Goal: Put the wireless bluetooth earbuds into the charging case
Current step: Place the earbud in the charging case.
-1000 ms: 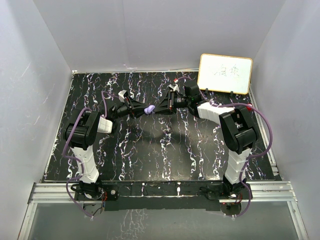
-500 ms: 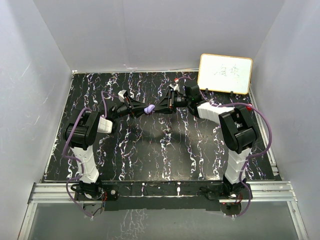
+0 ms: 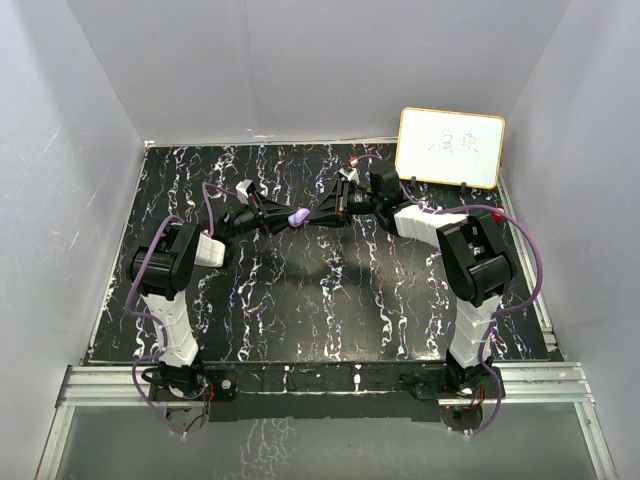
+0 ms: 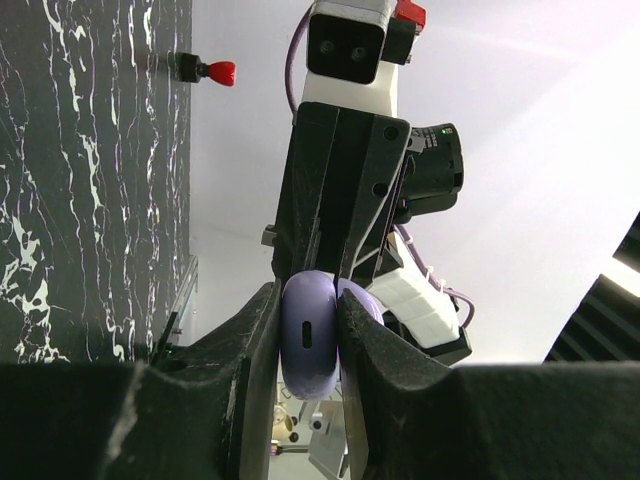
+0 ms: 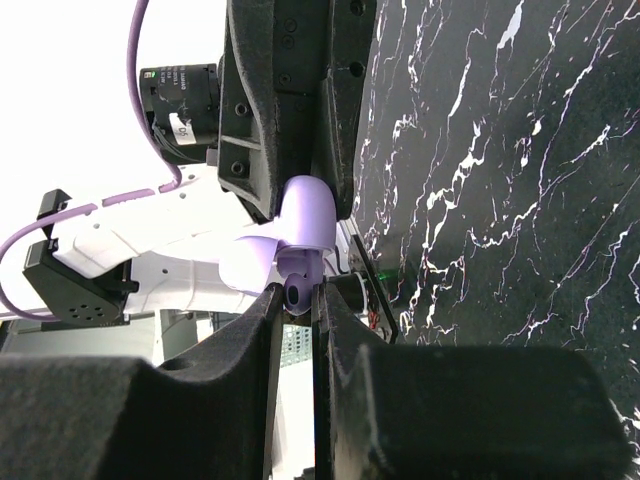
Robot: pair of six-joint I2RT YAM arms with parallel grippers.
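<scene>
Both arms meet above the middle of the table. My left gripper (image 3: pixel 284 218) (image 4: pixel 308 305) is shut on the purple charging case (image 3: pixel 297 216) (image 4: pixel 308 338), clamped by its flat sides. In the right wrist view the case (image 5: pixel 306 212) stands open, its lid (image 5: pixel 248 264) swung out to the left. My right gripper (image 3: pixel 313 216) (image 5: pixel 297 296) is shut on a small purple earbud (image 5: pixel 299 289), which sits right at the case's open face, touching it. In the left wrist view the right gripper's fingers (image 4: pixel 318 215) rise just behind the case.
A white board (image 3: pixel 450 147) leans at the back right corner. A small red-capped clamp (image 4: pixel 208 72) (image 3: pixel 352 160) stands on the black marbled table (image 3: pixel 300 300) near the right wall. Grey walls close in on three sides.
The joined grippers and the purple case have stayed in place. Both grips stay as they were.
</scene>
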